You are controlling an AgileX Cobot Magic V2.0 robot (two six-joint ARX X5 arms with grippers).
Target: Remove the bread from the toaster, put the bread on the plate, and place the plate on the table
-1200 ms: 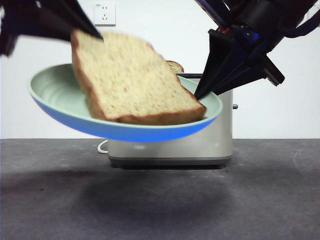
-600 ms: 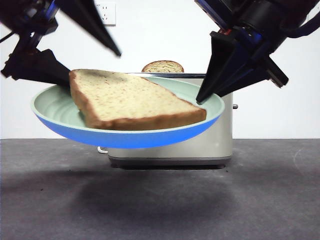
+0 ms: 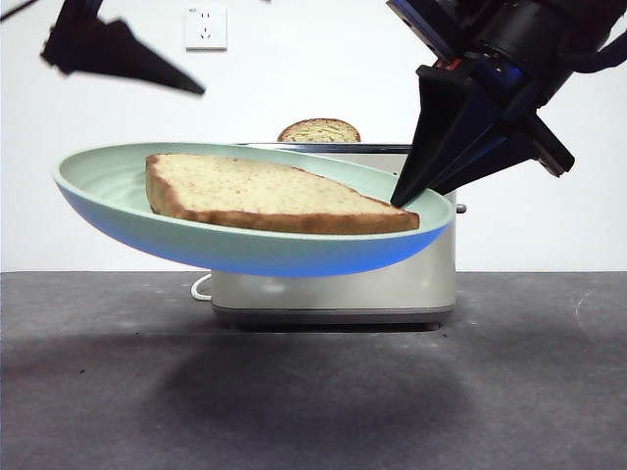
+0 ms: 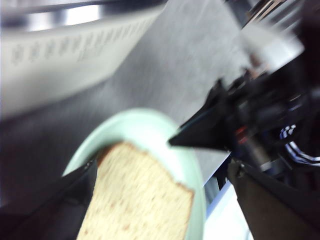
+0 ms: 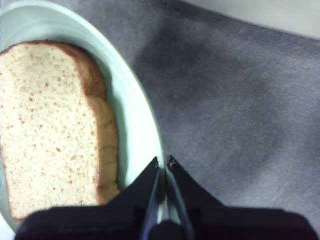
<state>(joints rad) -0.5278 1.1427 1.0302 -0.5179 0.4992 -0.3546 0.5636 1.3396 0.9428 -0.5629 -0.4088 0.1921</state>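
The bread [image 3: 274, 191] lies flat on the mint-green plate [image 3: 245, 250], which hangs tilted in the air in front of the toaster [image 3: 392, 284]. My right gripper [image 3: 400, 201] is shut on the plate's right rim; its wrist view shows the jaws [image 5: 164, 162] pinching the plate's rim [image 5: 135, 115] beside the bread [image 5: 50, 125]. My left gripper [image 3: 118, 54] is open, up at the top left, clear of the bread. Its wrist view looks down on the bread [image 4: 135, 200], plate [image 4: 145, 125] and toaster [image 4: 60, 55]. The table [image 3: 313, 392] lies below.
A second slice [image 3: 318, 129] pokes its dome out of the toaster's top behind the plate. A white cord [image 3: 201, 286] loops at the toaster's left base. A wall socket [image 3: 205, 26] sits on the white wall behind.
The bread went from tilted in the left gripper to lying flat on the plate. The left gripper opened, let it go and rose to the upper left. The right gripper still holds the plate.
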